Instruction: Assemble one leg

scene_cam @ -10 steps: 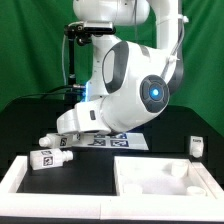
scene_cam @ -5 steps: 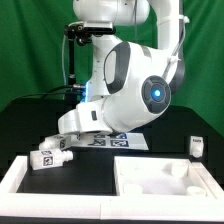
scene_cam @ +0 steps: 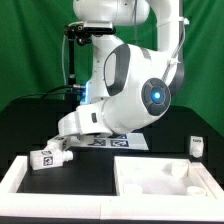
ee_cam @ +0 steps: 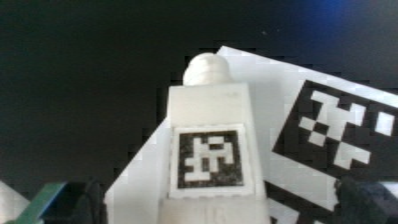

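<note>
My gripper [scene_cam: 63,144] is low over the table at the exterior view's left, beside the marker board [scene_cam: 120,141]. In the wrist view a white leg [ee_cam: 210,150] with a square tag fills the middle between my dark fingers [ee_cam: 43,205], its rounded tip pointing away. The gripper [ee_cam: 205,215] is open around this leg, which rests on the black table, over the marker board's corner [ee_cam: 329,110]. A second leg [scene_cam: 45,158] lies on the table just in front of the gripper. A third leg [scene_cam: 196,146] lies at the exterior view's right.
The large white tabletop panel [scene_cam: 150,168] lies at the front right of the exterior view. A white raised border [scene_cam: 18,176] runs along the front left. The arm's bulky body [scene_cam: 130,85] hangs over the middle of the table.
The gripper and the leg in it have shifted only slightly. The leg just in front of the gripper has turned; the third leg and the panel have not moved.
</note>
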